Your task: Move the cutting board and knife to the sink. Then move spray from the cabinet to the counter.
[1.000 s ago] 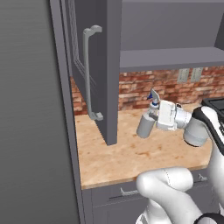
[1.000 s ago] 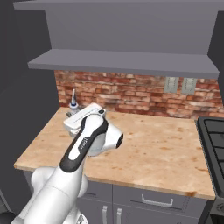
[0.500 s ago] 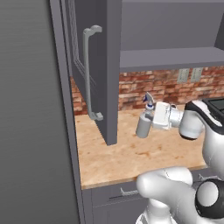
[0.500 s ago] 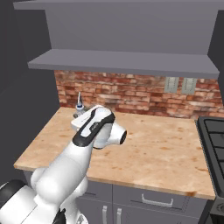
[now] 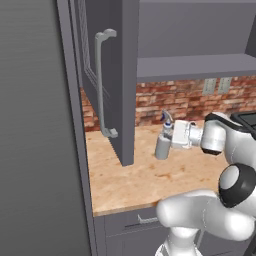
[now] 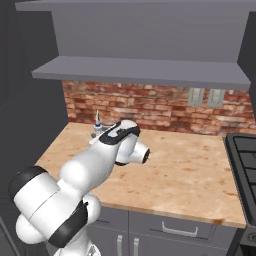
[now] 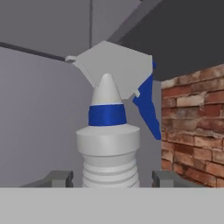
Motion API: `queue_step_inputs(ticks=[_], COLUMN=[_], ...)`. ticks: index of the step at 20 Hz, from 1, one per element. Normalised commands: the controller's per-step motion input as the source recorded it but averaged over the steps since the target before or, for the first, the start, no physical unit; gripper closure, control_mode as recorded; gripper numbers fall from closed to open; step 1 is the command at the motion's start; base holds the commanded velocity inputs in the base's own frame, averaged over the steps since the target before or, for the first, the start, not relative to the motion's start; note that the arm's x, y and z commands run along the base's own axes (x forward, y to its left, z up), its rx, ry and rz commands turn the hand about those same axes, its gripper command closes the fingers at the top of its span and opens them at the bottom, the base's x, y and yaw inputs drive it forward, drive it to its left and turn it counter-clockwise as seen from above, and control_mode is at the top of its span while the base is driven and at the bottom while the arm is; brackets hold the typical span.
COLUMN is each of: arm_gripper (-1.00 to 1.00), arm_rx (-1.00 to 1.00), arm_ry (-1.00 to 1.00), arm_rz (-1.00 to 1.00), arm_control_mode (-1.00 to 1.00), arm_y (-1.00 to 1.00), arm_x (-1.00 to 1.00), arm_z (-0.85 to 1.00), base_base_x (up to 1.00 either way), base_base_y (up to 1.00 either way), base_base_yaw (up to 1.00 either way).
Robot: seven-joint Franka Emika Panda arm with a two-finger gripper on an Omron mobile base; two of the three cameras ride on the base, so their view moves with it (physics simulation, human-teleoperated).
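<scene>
Left base view: the task is in its second half, carrying the spray (image 5: 163, 144) out of the cabinet (image 5: 120, 75) to the table (image 5: 145, 175). The bottle stands upright at the tip of the arm, just right of the open cabinet door's lower edge and in front of the brick wall (image 5: 150, 102). Its base looks on or just above the beige top; I cannot tell which. The pincer (image 5: 171, 141) meets the bottle from the right, level with its neck and upper body. Next, I judge, the bottle must be settled on bare wood, let go, and the arm drawn back to the right without tipping it.

Right base view: the arm reaches toward the far left corner of the table (image 6: 190, 170), and the spray's top (image 6: 97, 125) pokes up behind the wrist, close to the brick wall (image 6: 165, 107). A grey shelf (image 6: 145, 72) runs above, two wall outlets (image 6: 206, 97) sit on the brick, and the stove's edge (image 6: 245, 165) shows at the right. Drawer fronts (image 6: 175, 230) lie below the table's pale edge.

Hand view: the spray (image 7: 111, 148) sits upright between the two fingertips (image 7: 57, 178), its ribbed neck centred in the gap. The pincer (image 7: 111, 179) is grasping the bottle, though actual contact falls below the visible part. The dark cabinet door is behind, brick to the right.
</scene>
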Motion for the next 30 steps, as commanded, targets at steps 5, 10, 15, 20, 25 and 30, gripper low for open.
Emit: queue_step_inputs(ticks=[5, 10, 15, 20, 25, 30], arm_gripper=[1.00, 1.00, 1.00, 1.00, 1.00, 1.00], arm_rx=[0.00, 0.00, 0.00, 0.00, 0.00, 0.00], arm_ry=[0.01, 0.00, 0.00, 0.00, 0.00, 0.00], arm_rz=[0.03, 0.01, 0.00, 0.00, 0.00, 0.00], arm_control_mode=[-1.00, -1.00, -1.00, -1.00, -1.00, -1.00], arm_y=[-0.09, -0.05, -0.03, -0.01, -0.01, 0.00], arm_x=[0.24, 0.16, 0.13, 0.12, 0.15, 0.06], arm_z=[-0.43, -0.41, -0.35, -0.32, -0.29, -0.28], base_base_x=[0.00, 0.00, 0.00, 0.00, 0.00, 0.00], base_base_y=[0.00, 0.00, 0.00, 0.00, 0.00, 0.00], base_base_yaw=[0.00, 0.00, 0.00, 0.00, 0.00, 0.00])
